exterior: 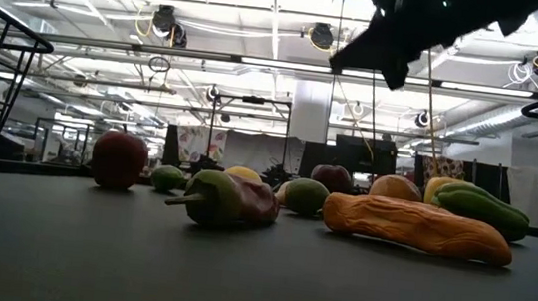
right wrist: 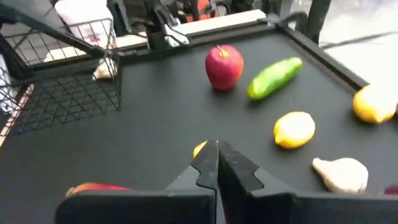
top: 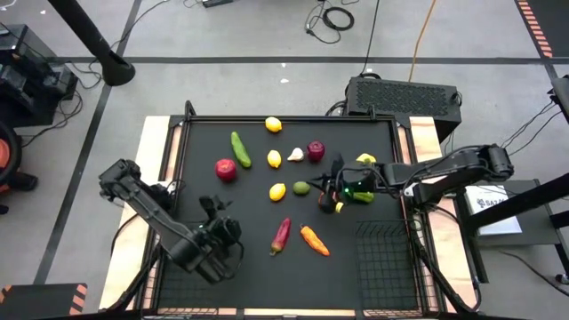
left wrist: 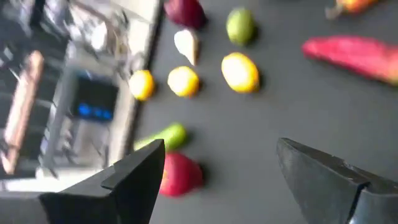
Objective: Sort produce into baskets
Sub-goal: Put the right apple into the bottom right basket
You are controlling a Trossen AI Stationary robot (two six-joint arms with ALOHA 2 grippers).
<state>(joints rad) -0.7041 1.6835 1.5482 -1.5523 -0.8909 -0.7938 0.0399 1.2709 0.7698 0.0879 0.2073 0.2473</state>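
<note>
Your left gripper [top: 216, 212] hangs with fingers spread above the table's near-left part, close to the left basket [top: 178, 283]; the produce lies loose mid-table, the red apple [top: 226, 170] nearest it. These toy pieces look light, stiff and smooth, likely to roll or squirt out, so pinch the apple across its widest middle. Your right gripper [top: 336, 197] sits pressed together and empty among the pieces on the right.

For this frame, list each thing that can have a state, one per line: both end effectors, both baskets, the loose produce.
Left end effector: open, empty, above the table by the left basket.
Right end effector: shut, holding nothing visible, over the produce.
Left basket: one pale piece inside.
Right basket: nothing seen inside.
Red apple, cucumber, carrot: loose on table.
</note>
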